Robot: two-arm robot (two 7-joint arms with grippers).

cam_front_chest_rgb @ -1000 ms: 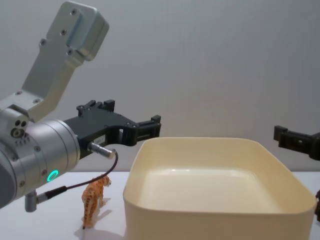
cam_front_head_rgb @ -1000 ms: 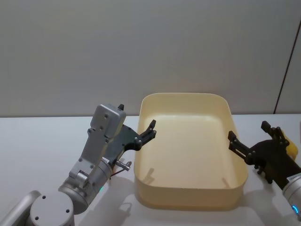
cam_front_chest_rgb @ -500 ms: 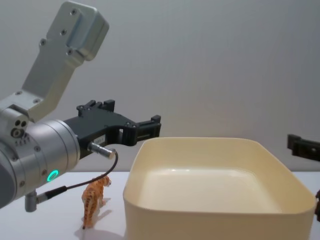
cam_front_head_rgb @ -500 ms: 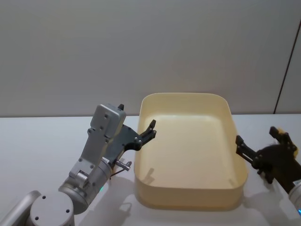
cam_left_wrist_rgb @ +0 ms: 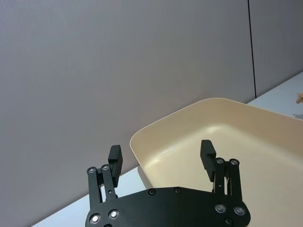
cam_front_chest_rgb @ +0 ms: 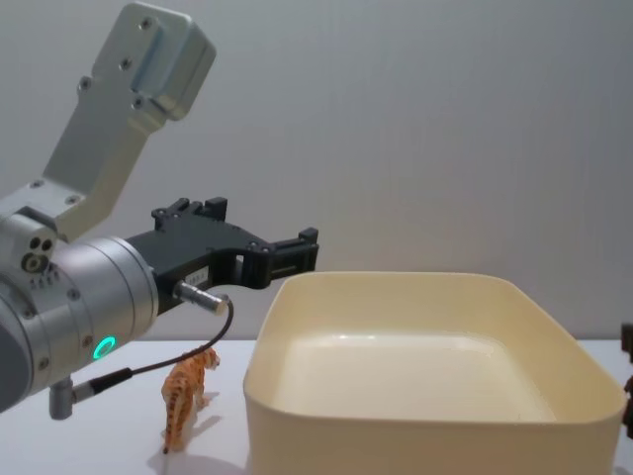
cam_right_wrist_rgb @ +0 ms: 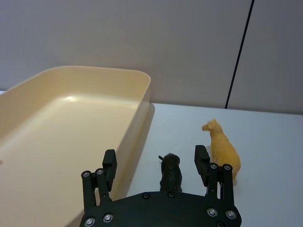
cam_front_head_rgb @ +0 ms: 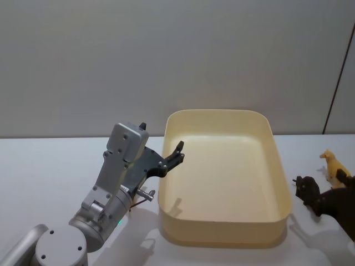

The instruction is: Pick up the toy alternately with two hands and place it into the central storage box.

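White table [cam_front_head_rgb: 44, 166], grey wall behind. Central storage box [cam_front_head_rgb: 222, 235] sits mid-table. Left end effector [cam_left_wrist_rgb: 161, 152] hovers at the box's left rim, fingers spread wide, gripping nothing. Right end effector [cam_right_wrist_rgb: 155, 156] is low, just right of the box, fingers wide; dark toy animal [cam_right_wrist_rgb: 170, 172] in the gap, not clamped. Yellow toy animal [cam_right_wrist_rgb: 222, 151] stands just beside it. Orange tiger toy [cam_front_chest_rgb: 188, 391] stands left of the box.

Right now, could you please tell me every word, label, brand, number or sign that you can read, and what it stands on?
None: there is no readable text. The storage box, the left gripper, the right gripper, the orange tiger toy, the yellow toy animal and the dark toy animal all show plain, unmarked surfaces.
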